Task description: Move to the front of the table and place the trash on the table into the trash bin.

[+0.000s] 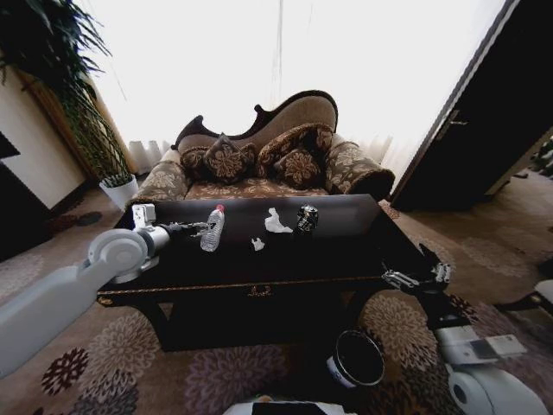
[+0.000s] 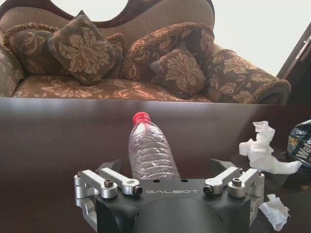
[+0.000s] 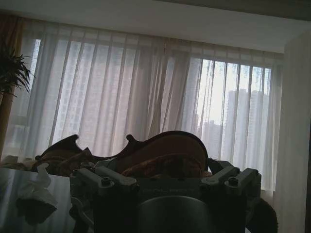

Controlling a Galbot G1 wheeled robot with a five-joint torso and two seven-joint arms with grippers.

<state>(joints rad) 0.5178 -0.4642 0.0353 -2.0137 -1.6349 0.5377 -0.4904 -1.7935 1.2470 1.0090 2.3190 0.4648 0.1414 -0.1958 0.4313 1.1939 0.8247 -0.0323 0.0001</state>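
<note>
Head view: dark glossy table with thin gold trim along its front edge and a small gold ornament at front centre, standing before a patterned sofa. On its top lie a clear ribbed plastic bottle with a red cap, a large crumpled white paper, a smaller white scrap nearer the front, and a crushed dark shiny can just beside the large paper. The round black bin with a shiny rim stands on the carpet below the table's front right part.

Left wrist view: the bottle lies with its cap pointing toward the sofa; the can, at the edge, bears white lettering beginning "We". The gripper body reads "GALBOT".

The left gripper is at the bottle's base, jaws spread wide above the bottle, which is not yet between them. The right gripper hangs off the table's right front corner, jaws spread, holding nothing.
</note>
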